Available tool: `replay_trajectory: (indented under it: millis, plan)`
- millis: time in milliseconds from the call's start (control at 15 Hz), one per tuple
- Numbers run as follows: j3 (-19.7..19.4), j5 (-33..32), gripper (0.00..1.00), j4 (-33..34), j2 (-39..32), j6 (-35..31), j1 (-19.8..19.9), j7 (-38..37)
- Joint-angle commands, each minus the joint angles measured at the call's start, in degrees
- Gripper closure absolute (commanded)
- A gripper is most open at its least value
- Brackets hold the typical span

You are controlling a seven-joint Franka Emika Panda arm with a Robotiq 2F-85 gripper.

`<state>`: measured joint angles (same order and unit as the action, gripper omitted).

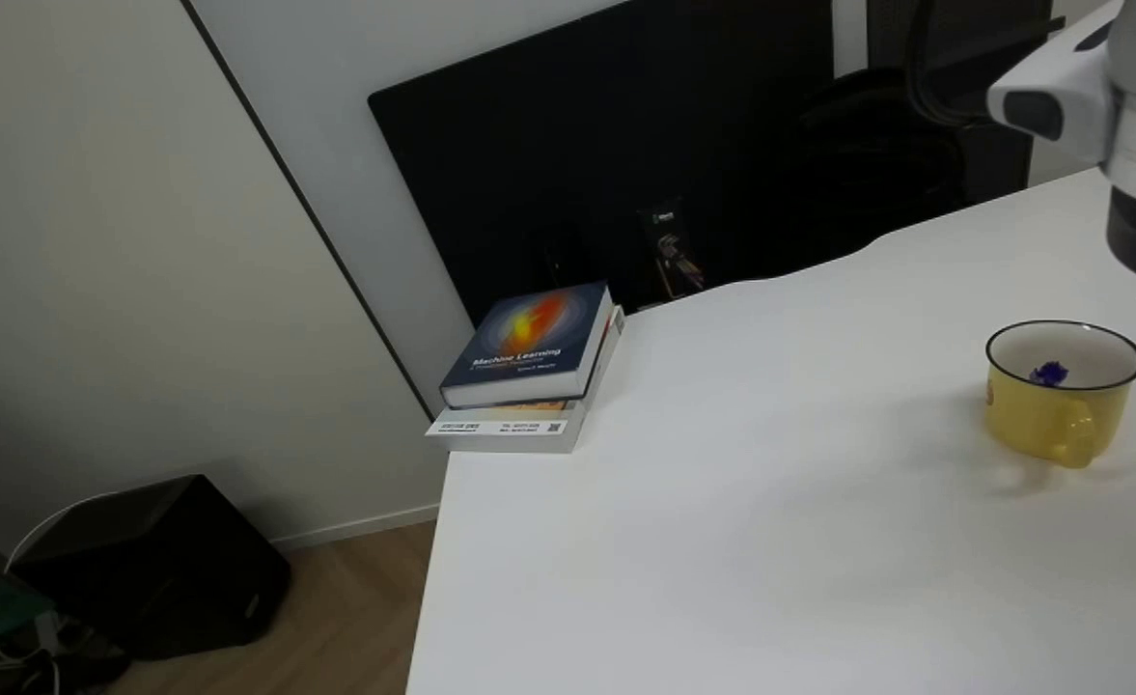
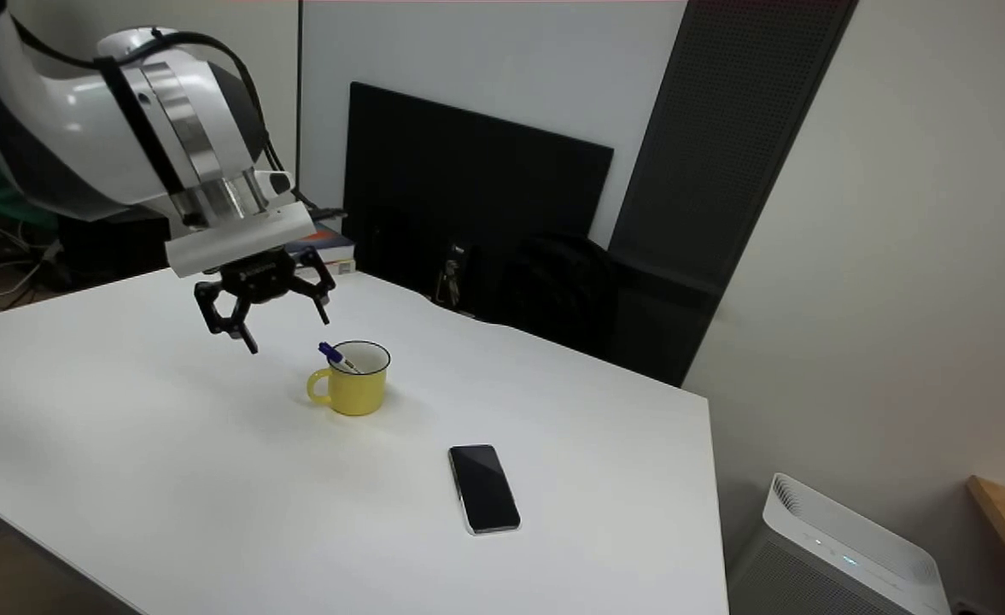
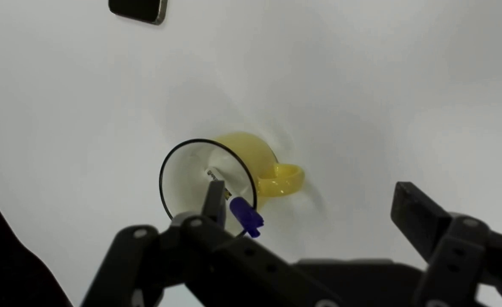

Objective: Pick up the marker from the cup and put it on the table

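The yellow cup (image 1: 1050, 422) with a dark rim stands upright on the white table (image 1: 722, 560). It also shows in an exterior view (image 2: 363, 393) and in the wrist view (image 3: 247, 149). The white marker with a purple cap (image 3: 245, 213) leans inside the cup, cap end up at the rim near the handle. Its cap shows in both exterior views (image 1: 1048, 374) (image 2: 330, 352). My gripper (image 2: 289, 336) is open and empty, above the table and to the handle side of the cup. In the wrist view (image 3: 309, 185) its left finger overlaps the cup and partly covers the marker.
A black phone (image 2: 485, 489) lies on the table beyond the cup; its corner shows in the wrist view (image 3: 139, 8). Stacked books (image 1: 529, 347) sit at a table corner. A large black monitor (image 2: 468, 196) stands behind the table's back edge.
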<state>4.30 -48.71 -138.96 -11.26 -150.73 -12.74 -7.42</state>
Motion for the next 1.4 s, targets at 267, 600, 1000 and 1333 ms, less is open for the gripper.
replay_trajectory:
  millis: [267,600,1000,1333]
  plan:
    - [-1.99,-9.08,0.00,3.97,-3.23,2.67,1.01,-4.81]
    - [-3.00,-12.84,0.00,8.71,-7.58,4.12,2.29,-5.12]
    - [-2.98,-15.53,0.00,14.47,-12.01,5.36,2.23,-5.53]
    - [-2.13,-14.24,0.00,17.58,-14.66,5.83,1.67,-5.01]
